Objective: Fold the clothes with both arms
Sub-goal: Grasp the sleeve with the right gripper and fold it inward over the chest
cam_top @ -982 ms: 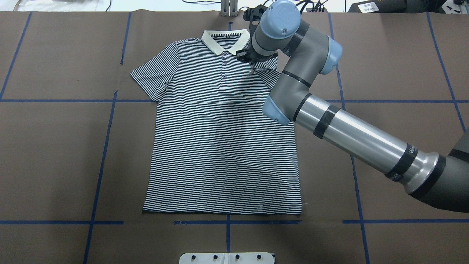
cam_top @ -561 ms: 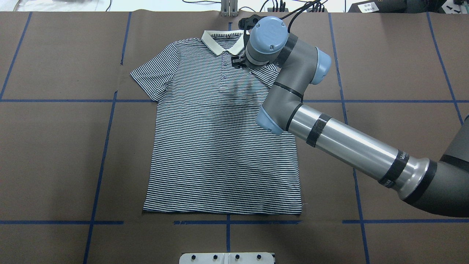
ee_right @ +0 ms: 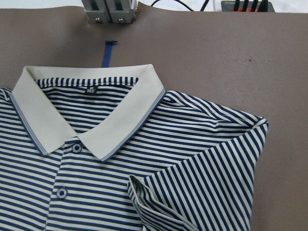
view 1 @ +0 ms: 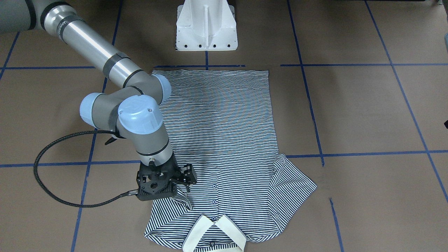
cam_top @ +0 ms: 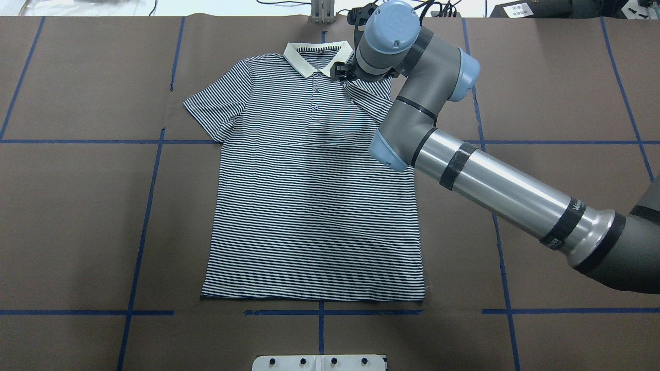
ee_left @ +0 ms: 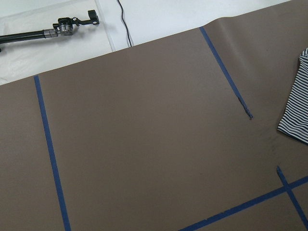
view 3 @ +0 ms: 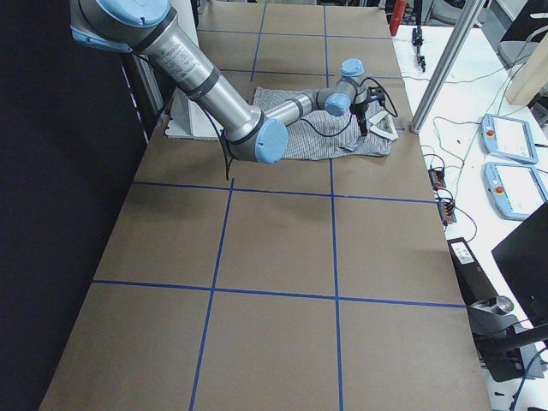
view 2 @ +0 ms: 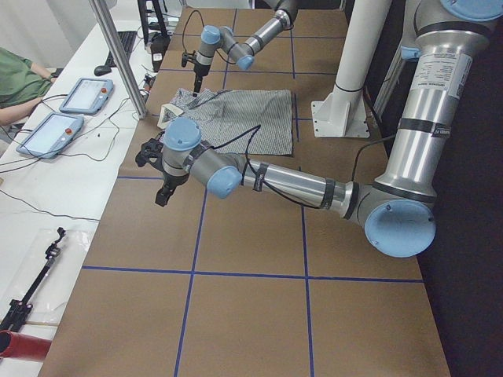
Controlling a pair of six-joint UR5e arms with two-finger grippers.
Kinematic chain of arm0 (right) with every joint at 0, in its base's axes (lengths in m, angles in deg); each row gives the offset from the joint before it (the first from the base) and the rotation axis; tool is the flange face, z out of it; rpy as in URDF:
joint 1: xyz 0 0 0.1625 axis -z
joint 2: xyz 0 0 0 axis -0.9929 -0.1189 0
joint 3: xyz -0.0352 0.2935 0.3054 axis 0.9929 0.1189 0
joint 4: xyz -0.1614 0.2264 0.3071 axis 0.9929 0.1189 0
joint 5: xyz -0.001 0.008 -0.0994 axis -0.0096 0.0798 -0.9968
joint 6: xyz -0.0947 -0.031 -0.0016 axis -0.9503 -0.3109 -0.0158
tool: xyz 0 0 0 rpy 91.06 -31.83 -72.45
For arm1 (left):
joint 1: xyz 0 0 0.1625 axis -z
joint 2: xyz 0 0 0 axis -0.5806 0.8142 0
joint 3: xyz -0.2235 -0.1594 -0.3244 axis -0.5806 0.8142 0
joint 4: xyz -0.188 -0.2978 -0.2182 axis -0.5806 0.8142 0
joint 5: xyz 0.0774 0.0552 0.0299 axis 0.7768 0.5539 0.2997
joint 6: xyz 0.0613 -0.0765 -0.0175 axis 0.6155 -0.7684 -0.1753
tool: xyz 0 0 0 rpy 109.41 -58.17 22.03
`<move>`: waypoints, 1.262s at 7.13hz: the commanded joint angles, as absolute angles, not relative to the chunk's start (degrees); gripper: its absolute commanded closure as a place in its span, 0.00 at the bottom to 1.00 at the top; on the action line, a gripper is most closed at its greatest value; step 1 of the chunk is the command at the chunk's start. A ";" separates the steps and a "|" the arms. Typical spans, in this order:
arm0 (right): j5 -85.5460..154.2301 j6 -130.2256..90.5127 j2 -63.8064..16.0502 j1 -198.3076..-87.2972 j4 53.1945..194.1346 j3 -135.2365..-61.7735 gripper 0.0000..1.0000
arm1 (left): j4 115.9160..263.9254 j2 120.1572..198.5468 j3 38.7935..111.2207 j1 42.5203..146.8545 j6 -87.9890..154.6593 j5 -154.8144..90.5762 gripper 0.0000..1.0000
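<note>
A: Where's the shirt rn?

B: The navy-and-white striped polo shirt (cam_top: 309, 196) lies flat, front up, mid-table on the brown paper table cover (cam_top: 77, 206). Its blue-edged cream collar (cam_top: 317, 54) is at the end away from the white pedestal base (view 1: 206, 26). The folded short sleeve (cam_top: 368, 100) on the robot's R side lies in over the chest. The other short sleeve (cam_top: 216, 105) is spread out.

A: Grippers?

B: The R arm's black two-finger gripper (view 1: 162, 189) hangs over the folded sleeve, just beside the collar. The cuff edge curls up under it, but I can't tell if it's pinched or let go. The L arm's black gripper (view 2: 163, 188) hovers over bare paper, well apart from the shirt. Too small to judge, so can't tell there either.
</note>
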State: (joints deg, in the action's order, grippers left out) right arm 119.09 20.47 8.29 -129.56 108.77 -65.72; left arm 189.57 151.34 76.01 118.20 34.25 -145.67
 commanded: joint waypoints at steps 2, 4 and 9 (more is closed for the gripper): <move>123.38 20.42 4.19 -130.63 108.53 -66.33 0.00 | 189.57 151.80 77.55 118.20 31.99 -145.67 0.00; 123.29 20.33 3.57 -129.67 108.53 -66.16 0.03 | 189.57 151.80 77.73 118.20 31.89 -145.67 0.00; 124.87 19.72 3.74 -129.14 108.62 -66.07 1.00 | 189.48 151.97 77.64 118.20 31.89 -145.67 0.00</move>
State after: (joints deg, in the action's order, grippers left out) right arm 124.58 19.98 3.61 -129.16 108.61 -66.06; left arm 189.51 151.91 77.65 118.20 31.89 -145.67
